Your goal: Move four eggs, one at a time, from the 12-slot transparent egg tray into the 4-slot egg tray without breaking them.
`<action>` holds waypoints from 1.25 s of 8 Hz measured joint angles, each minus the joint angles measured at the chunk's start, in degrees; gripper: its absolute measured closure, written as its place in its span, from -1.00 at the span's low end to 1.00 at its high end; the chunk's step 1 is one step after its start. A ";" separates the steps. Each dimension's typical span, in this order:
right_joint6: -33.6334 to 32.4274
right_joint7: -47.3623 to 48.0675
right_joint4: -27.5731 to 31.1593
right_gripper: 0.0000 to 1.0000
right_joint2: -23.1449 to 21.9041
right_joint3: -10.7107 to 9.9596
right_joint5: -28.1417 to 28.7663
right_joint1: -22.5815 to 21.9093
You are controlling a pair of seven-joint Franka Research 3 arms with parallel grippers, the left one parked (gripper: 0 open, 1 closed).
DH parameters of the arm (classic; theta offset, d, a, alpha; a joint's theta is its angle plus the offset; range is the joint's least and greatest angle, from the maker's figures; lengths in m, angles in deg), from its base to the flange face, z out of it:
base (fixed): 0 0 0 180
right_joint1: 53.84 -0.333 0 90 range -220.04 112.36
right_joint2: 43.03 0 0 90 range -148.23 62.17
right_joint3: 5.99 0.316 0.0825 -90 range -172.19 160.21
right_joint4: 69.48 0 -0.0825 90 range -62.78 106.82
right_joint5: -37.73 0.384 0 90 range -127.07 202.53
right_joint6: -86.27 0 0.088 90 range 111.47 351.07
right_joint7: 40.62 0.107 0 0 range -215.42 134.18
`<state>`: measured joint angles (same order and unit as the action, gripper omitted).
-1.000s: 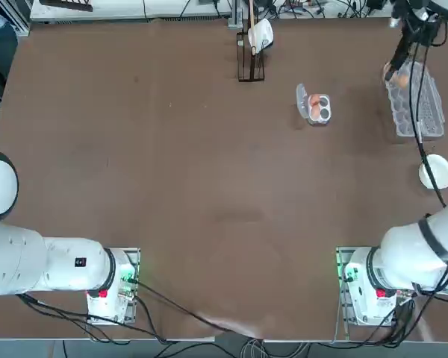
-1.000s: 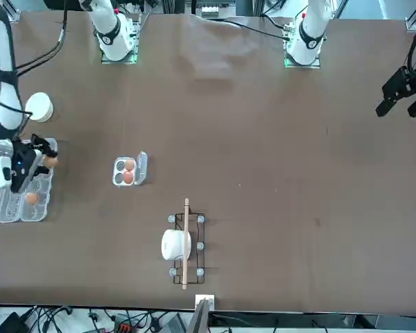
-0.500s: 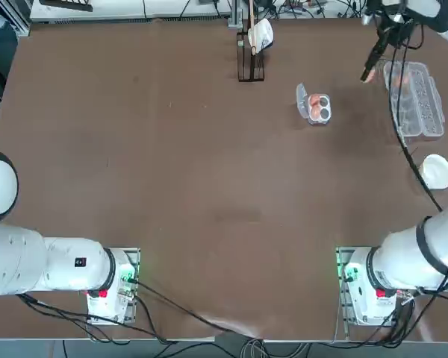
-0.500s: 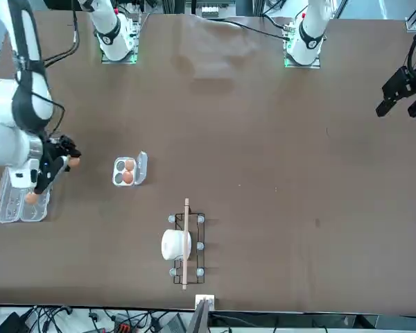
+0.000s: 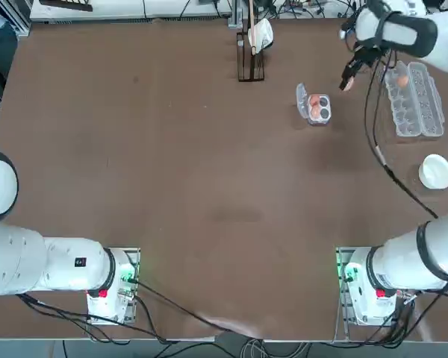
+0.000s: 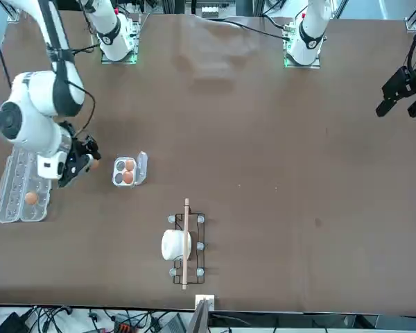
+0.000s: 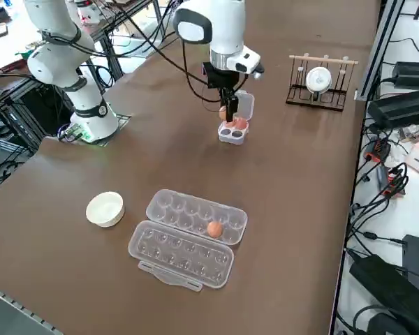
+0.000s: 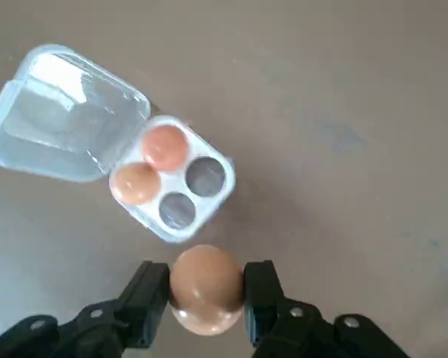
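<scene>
Going left to right across the top view, the paper-roll stand (image 5: 251,45) is sitting at the far edge of the table, well clear of the work. Next, the 4-slot egg tray (image 5: 318,108) is lying with its lid flap folded open; the wrist view is showing two eggs (image 8: 151,164) filling the pair of cups by the lid hinge, while the two cups on the gripper's side are standing empty. Just beyond it, the right gripper (image 8: 207,287) is hanging above the table near the small tray, its fingers (image 8: 151,287) pinching a third egg (image 8: 206,289) between them. Furthest right, the 12-slot transparent egg tray (image 5: 417,101) is lying open with one last egg (image 5: 402,79) waiting in a cup, and a white bowl (image 5: 435,171) is resting nearer the robot.

The main danger is looking like a misjudged descent: the egg is being held only by its sides, so it could slide or tilt in the grip. If the arm is lowering off-centre, the shell could be striking the rim between cups, or knocking against a seated egg, and cracking. Releasing too high would be dropping it. The light tray could also be skidding if nudged.
</scene>
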<state>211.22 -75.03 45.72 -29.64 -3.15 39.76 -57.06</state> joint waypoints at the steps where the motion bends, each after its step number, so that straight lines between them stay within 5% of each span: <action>1: 3.27 0.75 2.32 -0.16 -0.18 0.01 0.00 -1.58; 5: 14.11 1.16 9.71 -0.16 -0.21 -0.01 -0.06 -4.96; 10: 17.53 1.16 11.65 -0.16 1.59 -0.14 -0.08 -5.48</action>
<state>228.75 -73.87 57.38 -28.06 -3.28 39.68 -62.55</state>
